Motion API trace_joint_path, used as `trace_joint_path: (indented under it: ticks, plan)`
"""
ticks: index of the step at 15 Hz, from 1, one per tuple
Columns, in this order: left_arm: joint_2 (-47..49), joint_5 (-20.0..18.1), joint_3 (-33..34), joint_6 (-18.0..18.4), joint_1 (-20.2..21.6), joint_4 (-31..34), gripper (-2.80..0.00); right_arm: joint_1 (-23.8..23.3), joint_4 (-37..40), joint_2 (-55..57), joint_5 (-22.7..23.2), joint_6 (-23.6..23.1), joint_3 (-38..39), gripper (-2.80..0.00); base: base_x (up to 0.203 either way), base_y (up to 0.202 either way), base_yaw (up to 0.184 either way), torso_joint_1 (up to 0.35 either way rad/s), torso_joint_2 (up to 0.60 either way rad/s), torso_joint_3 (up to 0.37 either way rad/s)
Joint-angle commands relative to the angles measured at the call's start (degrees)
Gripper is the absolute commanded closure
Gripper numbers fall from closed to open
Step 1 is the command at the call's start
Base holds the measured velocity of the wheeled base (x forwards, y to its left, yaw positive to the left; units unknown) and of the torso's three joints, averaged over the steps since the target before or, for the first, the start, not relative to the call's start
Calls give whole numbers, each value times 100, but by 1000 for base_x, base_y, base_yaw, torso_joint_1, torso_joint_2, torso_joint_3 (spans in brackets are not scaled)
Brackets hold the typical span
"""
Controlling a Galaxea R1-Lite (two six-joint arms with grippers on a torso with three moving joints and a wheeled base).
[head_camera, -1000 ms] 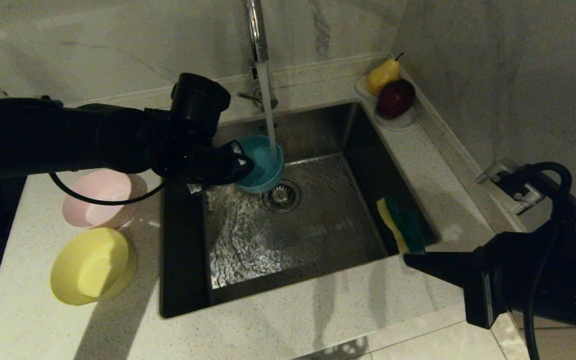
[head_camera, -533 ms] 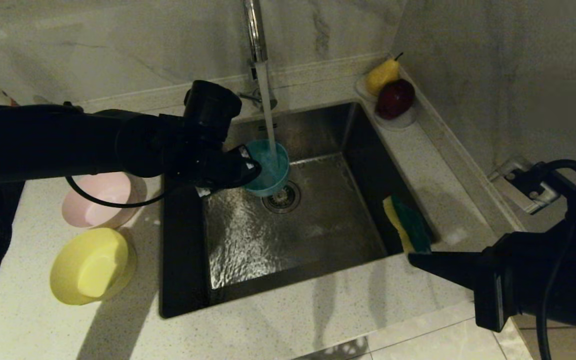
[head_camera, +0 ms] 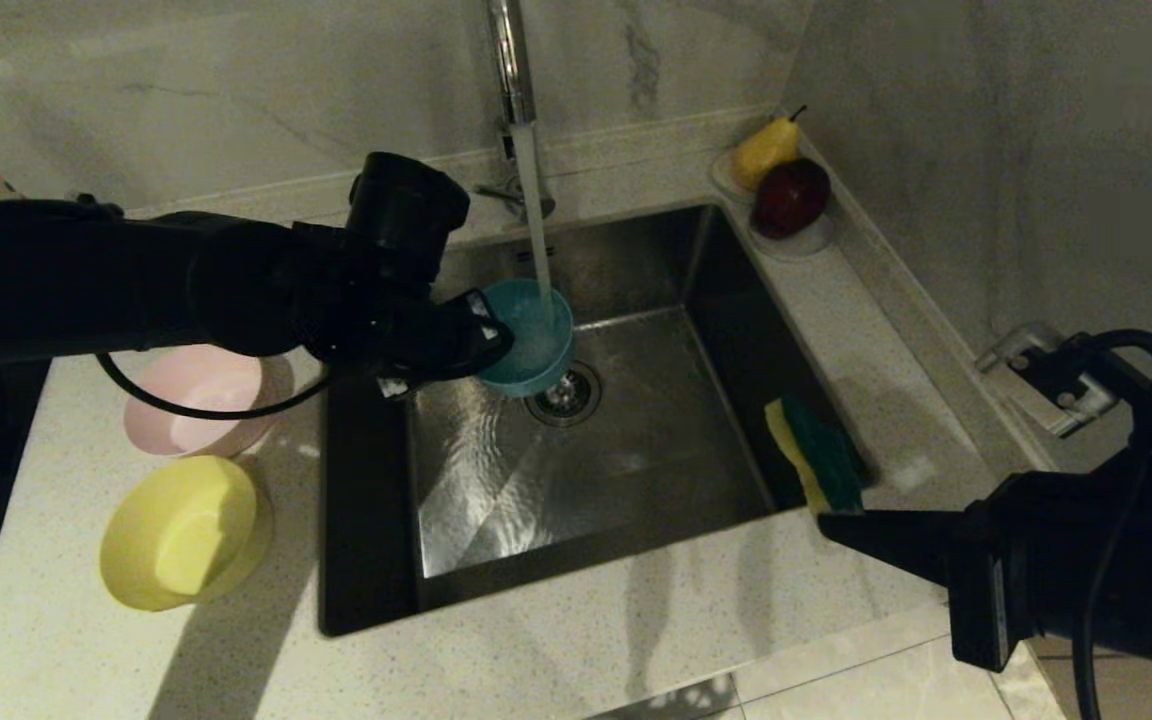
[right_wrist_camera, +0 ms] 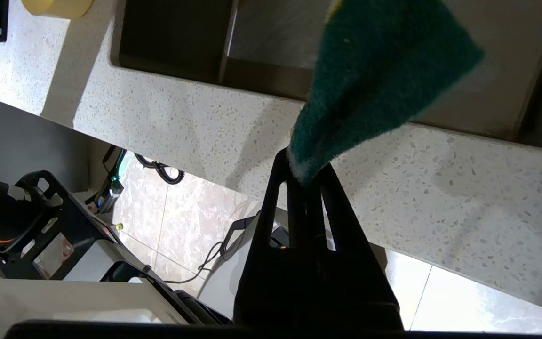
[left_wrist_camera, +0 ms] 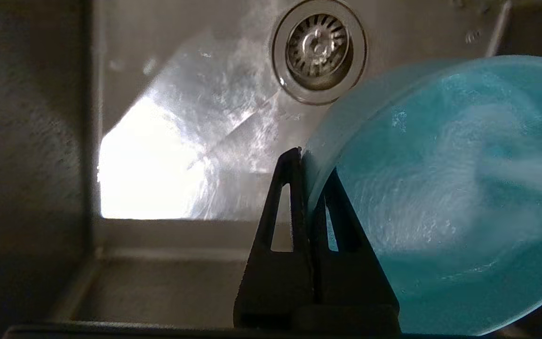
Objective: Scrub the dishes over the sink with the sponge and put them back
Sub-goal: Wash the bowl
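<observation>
Black arms point(head_camera: 136, 280), looping black cables point(head_camera: 1126, 400), tapered fingers point(left_wrist_camera: 285, 226)

A yellow pear point(head_camera: 765, 150) and a dark red apple point(head_camera: 791, 197) sit on a small white dish point(head_camera: 804, 240), upper right. The speckled bench point(head_camera: 576, 650) fills the lower frame.

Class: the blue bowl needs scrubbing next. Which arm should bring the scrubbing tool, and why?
Right. The right gripper already pinches the sponge at the sink edge; the left gripper holds the blue bowl under running water.
</observation>
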Motion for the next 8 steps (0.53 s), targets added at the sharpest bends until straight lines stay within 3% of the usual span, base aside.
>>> trace_joint_path:
  ticks: [1, 4, 8]
  plan:
    - [-236, 38, 130, -13, 4, -39, 0, 2, -6, 12, 7, 12, 1, 0, 0, 0, 0, 0, 0, 0]
    - [-849, 154, 544, 50, 19, -172, 0, -7, -6, 12, -1, 3, 63, 0, 0, 0, 0, 0, 0, 0]
    - [-1613, 190, 1267, 875, 411, -1441, 0, -25, -15, 30, 7, 12, 71, 0, 0, 0, 0, 0, 0, 0]
